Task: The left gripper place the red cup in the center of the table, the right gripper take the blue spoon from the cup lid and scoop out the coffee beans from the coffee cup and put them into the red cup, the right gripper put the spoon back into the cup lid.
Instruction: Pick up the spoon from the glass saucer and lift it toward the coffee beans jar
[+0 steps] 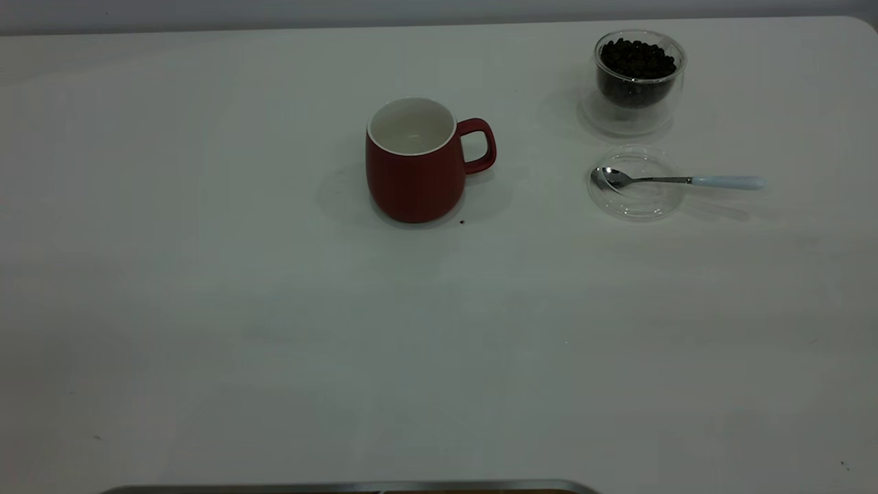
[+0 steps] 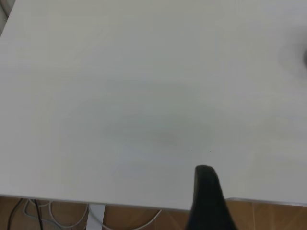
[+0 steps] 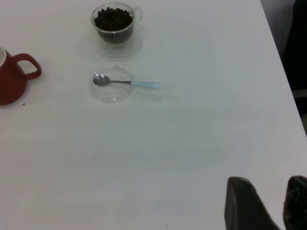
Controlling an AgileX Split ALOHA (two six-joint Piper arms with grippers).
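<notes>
Red cup (image 1: 416,175), white inside, stands upright, handle right.

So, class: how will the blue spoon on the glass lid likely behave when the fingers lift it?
The blue spoon looks thin and stiff, probably light. Its polished steel stem may slip. Resting on the cup lid with its handle overhanging, it could pivot or drag the lid.

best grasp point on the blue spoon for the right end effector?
Grip the blue spoon by its pale blue handle, probably from above. The handle juts past the rim of the cup lid, away from the red cup, while the bowl lies in the lid. The right end effector is open.
</notes>
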